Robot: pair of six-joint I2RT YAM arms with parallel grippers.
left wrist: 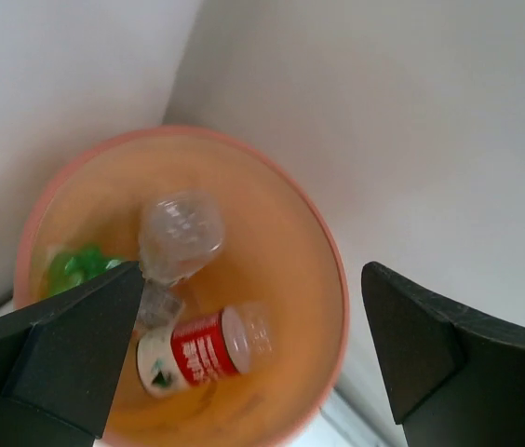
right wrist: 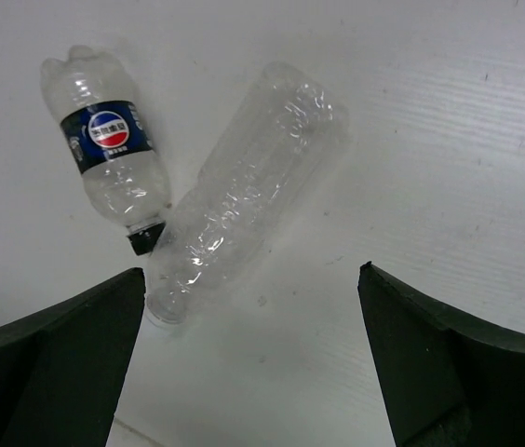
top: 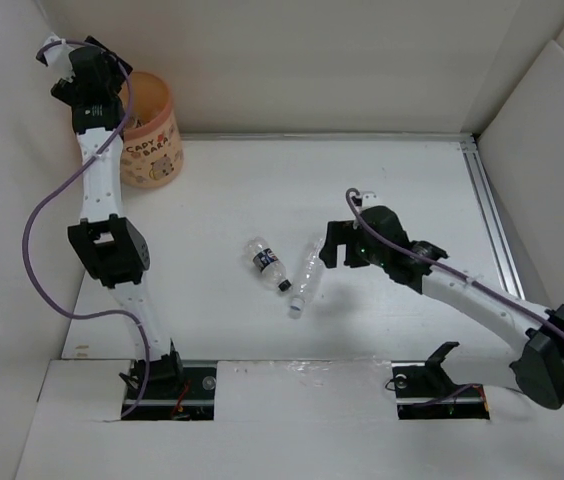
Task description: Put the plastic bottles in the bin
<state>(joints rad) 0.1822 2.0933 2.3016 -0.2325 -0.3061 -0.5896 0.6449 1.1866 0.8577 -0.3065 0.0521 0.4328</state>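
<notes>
The orange bin (top: 154,140) stands at the far left corner. My left gripper (top: 68,70) hangs high over it, open and empty. In the left wrist view my left gripper (left wrist: 251,276) looks down into the bin (left wrist: 333,256), which holds a clear bottle (left wrist: 181,233), a red-labelled bottle (left wrist: 202,349) and a green bottle (left wrist: 81,265). A dark-labelled bottle (top: 265,262) and a clear crumpled bottle (top: 306,275) lie touching on the table. My right gripper (top: 330,248) is open just right of them. In the right wrist view my right gripper (right wrist: 251,279) is above the clear bottle's (right wrist: 244,191) neck, next to the dark-labelled bottle (right wrist: 114,163).
White walls close in the table at the back and both sides. A metal rail (top: 492,220) runs along the right side. The left arm's purple cable (top: 37,240) loops out to the left.
</notes>
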